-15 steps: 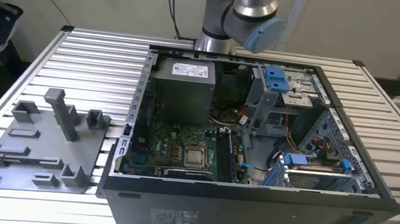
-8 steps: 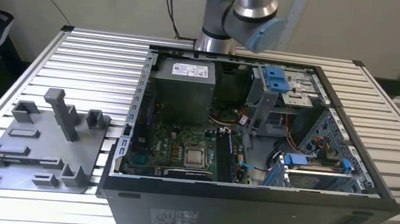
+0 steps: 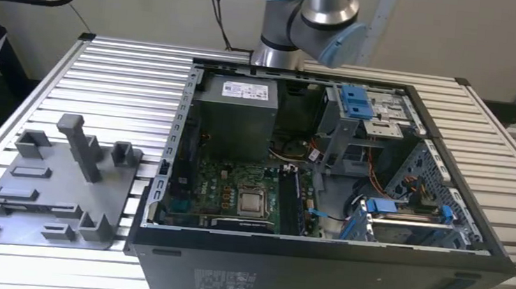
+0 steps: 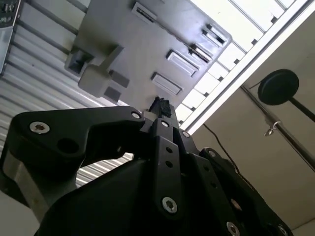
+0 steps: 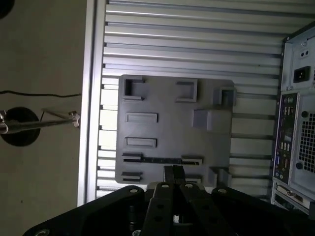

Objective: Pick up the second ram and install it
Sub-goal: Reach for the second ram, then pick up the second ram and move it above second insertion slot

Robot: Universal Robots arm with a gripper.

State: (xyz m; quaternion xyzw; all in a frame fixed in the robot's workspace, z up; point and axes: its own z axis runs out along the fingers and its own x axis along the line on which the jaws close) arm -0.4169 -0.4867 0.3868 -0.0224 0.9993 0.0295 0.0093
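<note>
First wrist view: the gripper [image 5: 173, 169] has its two black fingers drawn together, at most a hairline gap showing between them, and nothing clamped there. In the second wrist view the fingertips [image 4: 158, 104] also meet in one small dark point with nothing held. The gripper hangs above the grey holder plate [image 5: 172, 132], clear of its surface and over the plate's inner part.

The second ram [image 5: 162, 160] lies on that plate as a thin, near-black strip. It is seated lengthwise between two low holder blocks, and in the first wrist view it sits just beyond the fingertips.

Also on the plate are other low blocks and a tall grey post [image 3: 80, 146], which stands upright near the plate's middle.

The plate rests on a slatted metal table [image 3: 124, 70]. Beside the plate, on the exterior view's right, is an open computer case [image 3: 323, 252] with its board exposed. The robot arm [image 3: 321, 13] rises behind that case, and reaches over the plate.
</note>
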